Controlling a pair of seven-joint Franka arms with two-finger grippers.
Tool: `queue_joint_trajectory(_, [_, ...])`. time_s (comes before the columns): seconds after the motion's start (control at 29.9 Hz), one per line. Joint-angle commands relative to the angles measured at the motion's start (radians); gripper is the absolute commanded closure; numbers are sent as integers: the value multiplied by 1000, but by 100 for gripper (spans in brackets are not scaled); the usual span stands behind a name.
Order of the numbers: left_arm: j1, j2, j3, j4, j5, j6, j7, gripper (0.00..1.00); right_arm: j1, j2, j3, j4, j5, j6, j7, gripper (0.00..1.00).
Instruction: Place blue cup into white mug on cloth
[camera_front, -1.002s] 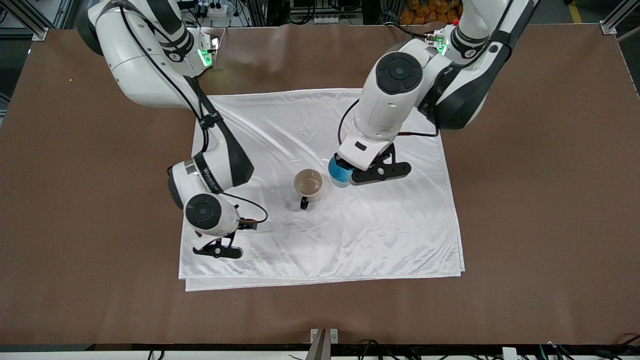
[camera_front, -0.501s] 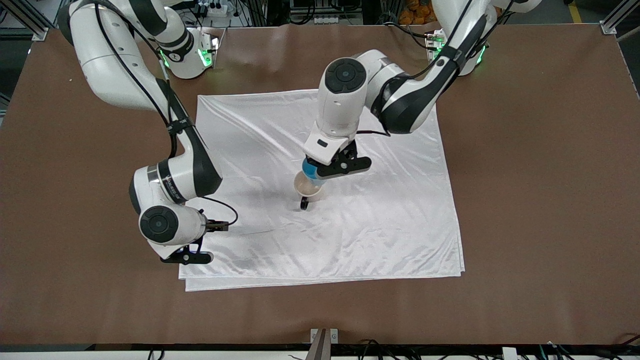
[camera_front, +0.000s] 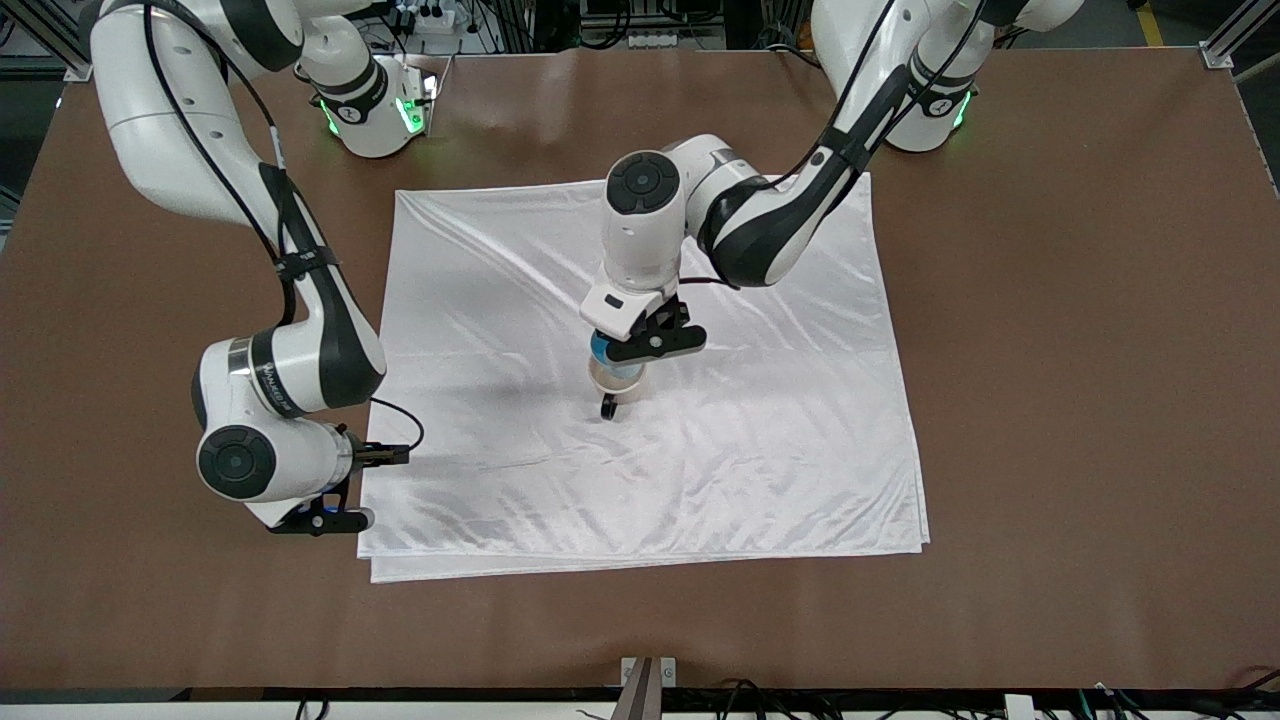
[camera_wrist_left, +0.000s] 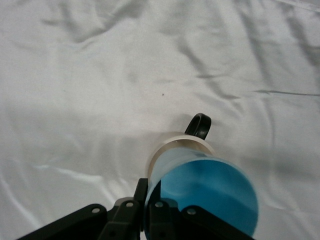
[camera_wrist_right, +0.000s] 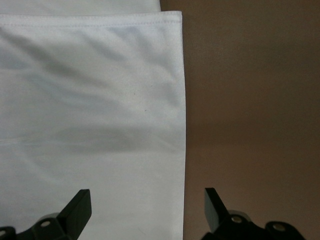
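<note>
My left tool (camera_front: 612, 352) at frame center grips the blue cup (camera_front: 604, 349) directly over the white mug (camera_front: 612, 382), which stands mid-cloth (camera_front: 760, 440). My right tool (camera_front: 322, 521) waits with fingers spread over the cloth's lower-left edge above the desk (camera_front: 1080, 400).

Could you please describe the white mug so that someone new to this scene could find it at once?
Start from the cloth spread over the brown table. Near its middle, under the left gripper shut on the blue cup, stands the mug. Its off-white wall and black loop handle set it apart from the handleless cup.
</note>
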Motion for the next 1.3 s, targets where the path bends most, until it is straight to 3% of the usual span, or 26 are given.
queue_joint_trajectory(0.0, [-11,32,9,27,26,49,-17,100,-19,-186,21,-285,-12,143,-1,0])
queue_joint_trajectory(0.1, [-19,45,10,27,27,60,-21,100,-20,-266,21,-403,-12,203,0,0])
queue_joint_trajectory(0.37, [-27,61,10,27,27,63,-26,100,-11,-456,22,-587,0,196,5,0])
queue_joint_trajectory(0.57, [-31,68,10,25,27,63,-41,100,9,-544,24,-613,25,125,3,0])
queue_joint_trajectory(0.6, [-31,68,10,25,27,63,-43,86,12,-555,22,-610,29,113,3,0])
queue_joint_trajectory(0.63, [-31,68,10,25,27,63,-43,29,12,-566,22,-609,34,105,3,0])
queue_joint_trajectory(0.67, [-31,68,12,24,29,63,-43,0,12,-576,22,-609,34,101,3,0])
queue_joint_trajectory(0.97, [-28,40,12,25,27,63,-63,0,-32,-661,24,-580,36,76,-7,0])
queue_joint_trajectory(1.27, [70,-128,12,16,27,29,-55,0,-46,-673,24,-445,42,-91,-50,0])
